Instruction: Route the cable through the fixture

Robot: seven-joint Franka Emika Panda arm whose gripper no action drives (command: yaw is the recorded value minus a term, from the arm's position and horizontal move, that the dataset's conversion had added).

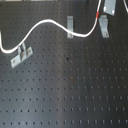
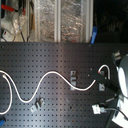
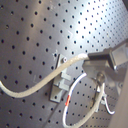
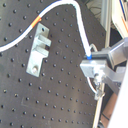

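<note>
Cable point(image 1: 50, 22) in the first exterior view running white across the board, over a clip point(image 1: 71, 26), red band just beside the gripper point(image 1: 109, 7), in the second wrist view gripper point(image 4: 90, 62) clenched on the cable point(image 4: 80, 22), clip point(image 4: 39, 49) near its fingers.

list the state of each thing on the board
long white cable with a red band: slack, curved, one end gripped
gripper: shut on the cable
upright grey metal clip nearest the gripper: standing, cable beside it, not threaded
second upright grey clip: standing, cable crosses it
slanted grey two-post bracket: cable passes beside it
</note>
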